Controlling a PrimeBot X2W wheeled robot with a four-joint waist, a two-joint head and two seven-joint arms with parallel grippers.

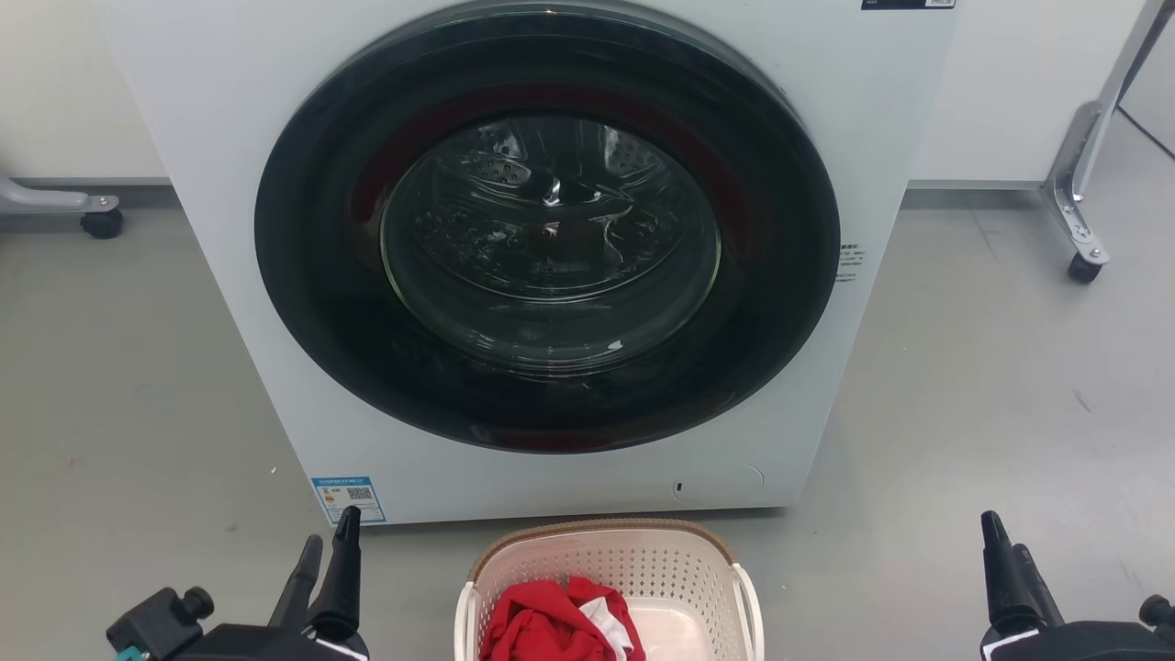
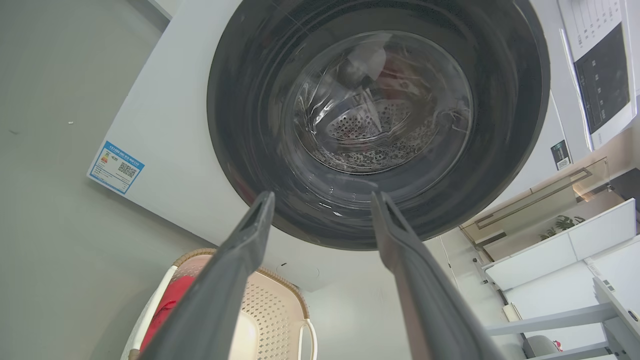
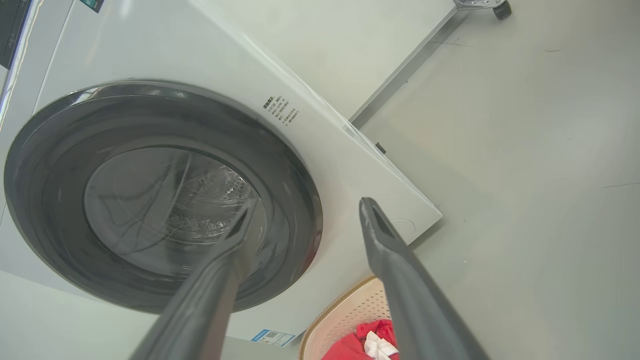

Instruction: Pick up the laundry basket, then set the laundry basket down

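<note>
We note the laundry basket (image 1: 643, 565) resting on the floor (image 1: 964, 386). Our left claw (image 1: 330, 530) and right claw (image 1: 1003, 537) flank it, both spread wide and empty.

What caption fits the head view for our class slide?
Laundry basket with red clothes sits before the closed washing machine; left gripper and right gripper flank it, jaws open.

Washing machine (image 1: 551, 275) blocks behind the laundry basket (image 1: 633, 571) (open floor (image 1: 964, 413) both sides).

Grey floor (image 1: 991, 386), white washing machine (image 1: 229, 229), wheeled frames (image 1: 1083, 211).
</note>
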